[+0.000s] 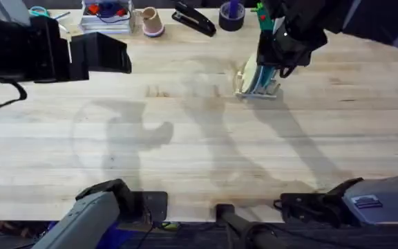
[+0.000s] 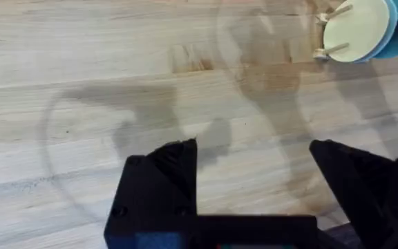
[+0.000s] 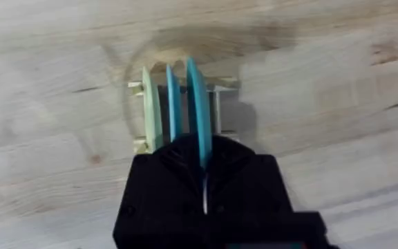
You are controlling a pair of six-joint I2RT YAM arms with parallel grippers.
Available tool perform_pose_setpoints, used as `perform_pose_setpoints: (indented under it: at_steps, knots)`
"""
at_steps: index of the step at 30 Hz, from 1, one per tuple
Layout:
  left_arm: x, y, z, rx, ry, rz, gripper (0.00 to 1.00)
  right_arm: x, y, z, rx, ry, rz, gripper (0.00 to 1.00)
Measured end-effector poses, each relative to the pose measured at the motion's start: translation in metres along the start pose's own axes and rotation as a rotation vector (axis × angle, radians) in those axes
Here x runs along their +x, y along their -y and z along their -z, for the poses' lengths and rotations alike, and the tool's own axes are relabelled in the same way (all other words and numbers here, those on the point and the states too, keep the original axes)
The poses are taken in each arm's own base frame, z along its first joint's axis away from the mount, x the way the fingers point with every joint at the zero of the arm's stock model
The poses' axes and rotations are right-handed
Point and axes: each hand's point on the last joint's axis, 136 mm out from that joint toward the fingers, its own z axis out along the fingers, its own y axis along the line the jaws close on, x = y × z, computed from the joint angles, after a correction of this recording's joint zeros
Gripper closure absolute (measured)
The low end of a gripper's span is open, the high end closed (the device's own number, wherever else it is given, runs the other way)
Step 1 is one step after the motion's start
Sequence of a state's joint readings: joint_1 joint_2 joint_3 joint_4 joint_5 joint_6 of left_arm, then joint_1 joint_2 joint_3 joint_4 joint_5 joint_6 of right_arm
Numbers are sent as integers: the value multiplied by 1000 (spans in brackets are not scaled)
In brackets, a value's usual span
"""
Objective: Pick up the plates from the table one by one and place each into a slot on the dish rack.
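The dish rack (image 1: 258,88) stands on the table (image 1: 185,138) at the back right, with plates upright in its slots. In the right wrist view a cream plate (image 3: 150,111), a blue plate (image 3: 173,104) and a turquoise plate (image 3: 197,114) stand side by side between the pegs (image 3: 217,114). My right gripper (image 3: 203,162) is shut on the turquoise plate's rim, directly above the rack (image 3: 138,86). My left gripper (image 2: 254,149) hangs open over bare wood, far left of the rack (image 2: 327,31). Its view shows the cream plate (image 2: 354,28) face on.
Along the back edge lie a black stapler (image 1: 194,19), a dark tape roll (image 1: 231,15), a pale cup (image 1: 152,22), a clear tray (image 1: 106,17) and scissors (image 1: 39,11). The left arm (image 1: 40,52) looms high at the upper left.
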State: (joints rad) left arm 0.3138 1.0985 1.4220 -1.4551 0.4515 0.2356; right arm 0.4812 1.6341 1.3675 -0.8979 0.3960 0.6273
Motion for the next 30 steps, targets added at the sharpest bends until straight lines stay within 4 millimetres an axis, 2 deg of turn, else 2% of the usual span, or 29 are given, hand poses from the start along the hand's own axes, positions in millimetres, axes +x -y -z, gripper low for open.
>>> perform_pose_setpoints:
  at_steps: [18, 30]
  knots:
    - [0, 0, 0, 0, 0, 0, 7, 3, -4, -6, -12, -22, 1, 972]
    - [0, 0, 0, 0, 0, 0, 7, 3, -4, -6, -15, -23, 0, 893]
